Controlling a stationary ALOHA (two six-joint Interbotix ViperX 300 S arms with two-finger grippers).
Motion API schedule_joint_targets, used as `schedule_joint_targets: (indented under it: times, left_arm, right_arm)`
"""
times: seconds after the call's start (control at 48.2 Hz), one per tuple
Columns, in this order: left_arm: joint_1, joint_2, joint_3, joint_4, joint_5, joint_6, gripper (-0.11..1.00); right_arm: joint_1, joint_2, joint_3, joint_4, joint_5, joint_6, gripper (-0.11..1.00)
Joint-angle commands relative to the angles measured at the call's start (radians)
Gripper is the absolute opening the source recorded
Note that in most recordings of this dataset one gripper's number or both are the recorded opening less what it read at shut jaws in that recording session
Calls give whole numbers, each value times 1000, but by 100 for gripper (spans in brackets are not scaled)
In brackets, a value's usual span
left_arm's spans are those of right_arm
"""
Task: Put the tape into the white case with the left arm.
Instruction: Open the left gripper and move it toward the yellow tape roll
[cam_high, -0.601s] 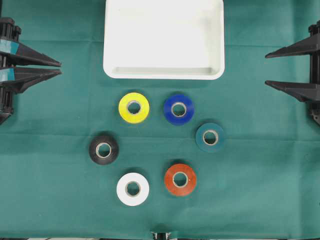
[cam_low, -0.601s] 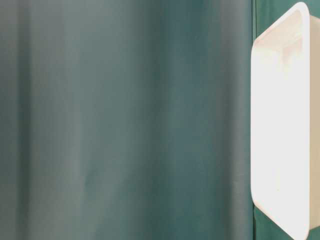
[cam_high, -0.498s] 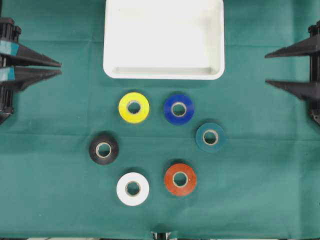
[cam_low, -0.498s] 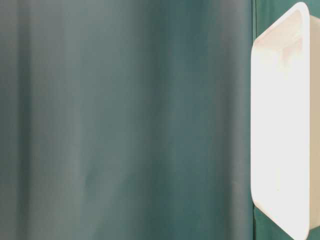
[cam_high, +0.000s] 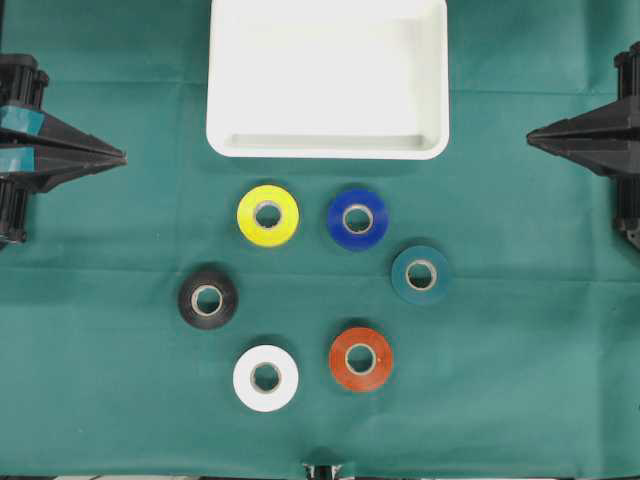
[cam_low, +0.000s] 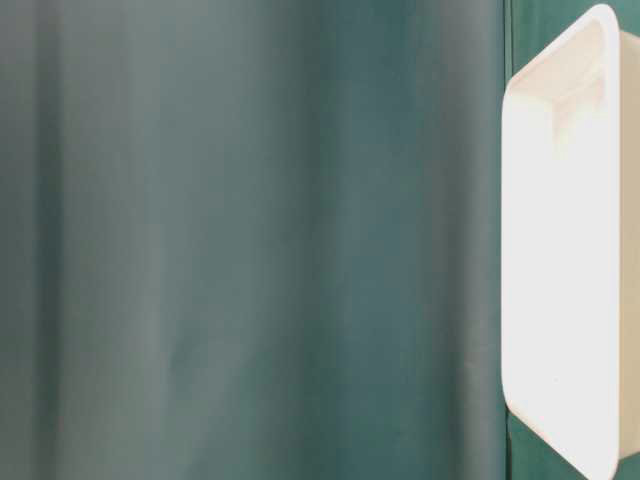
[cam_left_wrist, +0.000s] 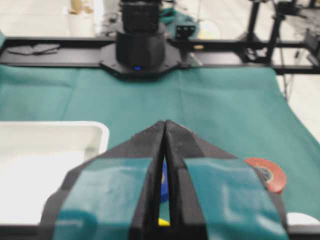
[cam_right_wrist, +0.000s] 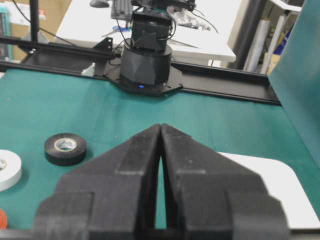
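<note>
A green cloth covers the table, and the white case sits at the far middle of it in the overhead view, nothing inside it. Six rolls of tape lie flat on the cloth in front of the case, none touching another: a yellow roll and a blue roll side by side just below the case's near rim, a teal roll lower and to the right, a black roll to the left, and a white roll and a red roll nearest the front edge. The left gripper, with teal bands on its fingers, hangs at the left edge of the cloth, its two fingers pressed together to a single point and grasping nothing; its tip points toward the middle, well apart from every roll and from the case. The right gripper, plain black, mirrors it at the right edge, likewise clenched and with nothing between its fingers. From the left wrist view the closed fingers show only a thin slit, with a corner of the case to the left and the red roll to the right beyond them.
</note>
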Motion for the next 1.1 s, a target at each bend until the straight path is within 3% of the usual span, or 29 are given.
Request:
schedule_joint_targets:
  times: [0.0,0.166,0.228,0.311,0.394,0.477,0.56,0.684,0.767,1.078]
  left_arm:
    - [-17,9,-26,-2,-9,-2,2]
    - [-21,37,-28,-2,-5,2,2]
    - [-20,63,-28,-2,-5,2,9]
    - [-21,100,-29,-2,-5,6,27]
    - [-21,126,-32,-2,-5,6,51]
    - [-21,140,-40,-2,-5,6,77]
    - [-21,138,-43,-2,-5,6,94]
    - [-21,137,-41,-2,-5,5,95]
    - [-21,138,-40,-2,-5,5,95]
    - [-21,143,-54,-2,31,5,95]
  right_arm:
    - [-2,6,-6,0,-6,3,-9]
    - [-2,8,12,0,-8,31,-9]
    - [-2,6,18,2,-8,52,-9]
    - [-2,6,31,0,-8,66,-5]
    - [-2,6,49,-3,-11,66,7]
    - [-8,3,66,-5,-12,64,24]
    - [-8,-8,83,-5,-8,66,47]
    - [-8,-38,114,-5,-6,71,83]
    - [-8,-67,135,-5,-6,72,96]
    - [-8,-173,238,-5,34,72,97]
